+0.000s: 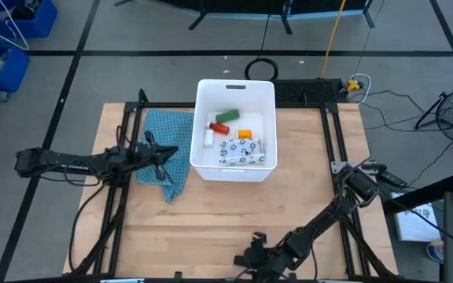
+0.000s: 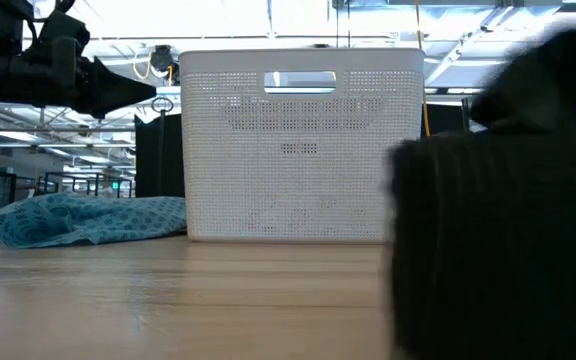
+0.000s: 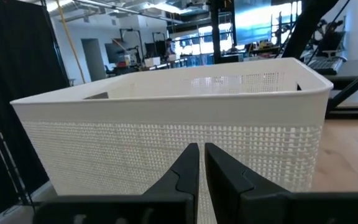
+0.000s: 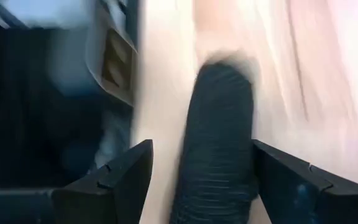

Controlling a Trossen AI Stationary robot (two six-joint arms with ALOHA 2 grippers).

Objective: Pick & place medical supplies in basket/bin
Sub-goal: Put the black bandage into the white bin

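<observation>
The white tub [image 1: 204, 161] stands at the table's middle far side. In it lie a green block [image 1: 226, 116], an orange-red bottle [image 1: 221, 126], a small white bottle [image 1: 209, 138] and a white speckled pouch [image 1: 242, 149]. My left gripper [image 1: 170, 152] is shut and empty, above the teal cloth [image 1: 167, 126] just left of the tub; the tub's wall fills its wrist view [image 3: 166, 137]. My right gripper [image 1: 254, 253] is open at the table's near edge. Its fingers stand on either side of a black ribbed oblong [image 4: 219, 137] that lies on the table. My right gripper has one finger [image 4: 126, 174] on each side of the black oblong and lies along it, low over the table. The wrist view is blurred, so I cannot tell whether either finger touches the oblong.
The teal cloth lies bunched on the table against the tub's left side [image 2: 78, 220]. Blue crates [image 1: 6, 39] stand on the floor beyond the table's far left corner. My right arm shows as a dark blurred mass close in the low view [image 2: 498, 220]. Bare wood lies between the tub and the near edge.
</observation>
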